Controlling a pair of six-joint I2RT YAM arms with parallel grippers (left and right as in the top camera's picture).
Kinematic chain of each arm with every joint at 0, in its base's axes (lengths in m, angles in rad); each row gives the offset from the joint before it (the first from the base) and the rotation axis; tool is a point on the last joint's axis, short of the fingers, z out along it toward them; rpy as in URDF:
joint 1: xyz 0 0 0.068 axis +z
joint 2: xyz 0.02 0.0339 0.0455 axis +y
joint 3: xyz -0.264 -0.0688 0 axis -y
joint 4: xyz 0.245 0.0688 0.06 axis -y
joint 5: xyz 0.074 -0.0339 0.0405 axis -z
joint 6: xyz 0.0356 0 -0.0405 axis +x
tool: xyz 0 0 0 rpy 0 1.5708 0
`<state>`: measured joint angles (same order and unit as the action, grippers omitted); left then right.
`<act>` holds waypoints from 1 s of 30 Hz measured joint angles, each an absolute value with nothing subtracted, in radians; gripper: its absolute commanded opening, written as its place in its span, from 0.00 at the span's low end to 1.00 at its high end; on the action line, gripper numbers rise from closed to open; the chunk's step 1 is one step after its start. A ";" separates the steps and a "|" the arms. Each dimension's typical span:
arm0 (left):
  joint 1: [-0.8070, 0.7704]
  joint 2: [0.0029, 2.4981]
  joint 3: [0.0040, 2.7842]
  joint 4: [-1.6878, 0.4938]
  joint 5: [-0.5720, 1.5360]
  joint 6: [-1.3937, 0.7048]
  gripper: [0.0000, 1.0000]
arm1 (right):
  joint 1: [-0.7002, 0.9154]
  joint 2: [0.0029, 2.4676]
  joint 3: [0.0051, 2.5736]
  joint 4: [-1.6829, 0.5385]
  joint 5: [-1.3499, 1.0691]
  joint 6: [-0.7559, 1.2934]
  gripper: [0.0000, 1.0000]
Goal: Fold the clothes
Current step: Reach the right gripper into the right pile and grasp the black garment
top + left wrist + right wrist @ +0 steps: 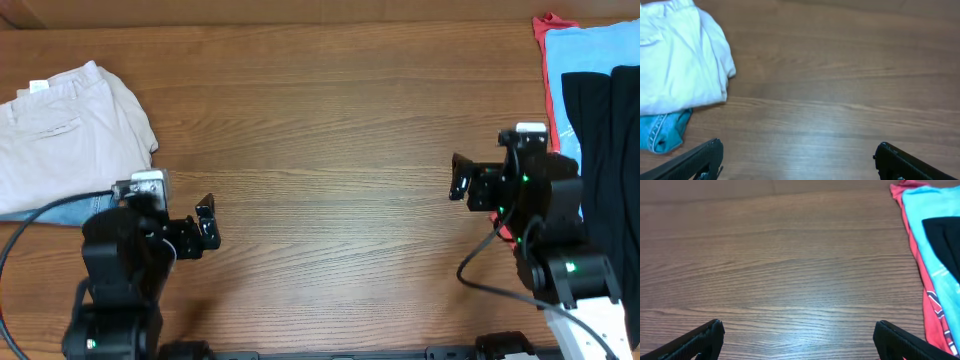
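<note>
The clothes lie in a pile at the table's right edge: a black T-shirt [610, 130] on a light-blue shirt [585, 50], with a red shirt [548, 40] underneath. In the right wrist view the black T-shirt [945, 235], the light-blue shirt [925, 205] and the red shirt [930, 305] show at the right. My right gripper [457, 178] [797, 330] stands open over bare wood, left of the pile. My left gripper [207, 225] [797, 150] is open too, holding nothing, at the near left.
A folded beige garment [70, 120] [675, 60] lies at the far left on a blue denim piece [70, 208] [665, 130]. Bare wooden table [330, 130] stretches between the two arms. A black cable [480, 275] hangs by the right arm.
</note>
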<state>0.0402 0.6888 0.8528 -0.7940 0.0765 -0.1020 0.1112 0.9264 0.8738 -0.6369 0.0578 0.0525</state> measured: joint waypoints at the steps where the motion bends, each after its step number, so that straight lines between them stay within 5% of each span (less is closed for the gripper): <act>1: 0.040 0.699 0.859 -0.797 0.079 -0.101 1.00 | 0.111 0.936 0.875 -0.639 0.061 0.054 1.00; 6: 0.040 0.714 0.861 -0.801 0.080 -0.101 1.00 | 0.079 0.978 0.876 -0.660 0.194 0.160 1.00; 10: 0.040 0.714 0.861 -0.802 0.083 -0.101 1.00 | -0.035 1.033 0.878 -0.724 0.329 0.304 0.89; 18: 0.040 0.714 0.861 -0.802 0.083 -0.101 1.00 | -0.294 1.262 0.881 -0.865 0.412 0.604 0.93; 30: 0.040 0.714 0.861 -0.806 0.083 -0.101 1.00 | -0.519 1.509 0.881 -0.830 0.406 0.717 0.84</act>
<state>0.0402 0.7139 0.8612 -0.8062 0.0830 -0.1009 -0.5186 1.5093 0.8810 -0.8295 0.4065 0.7174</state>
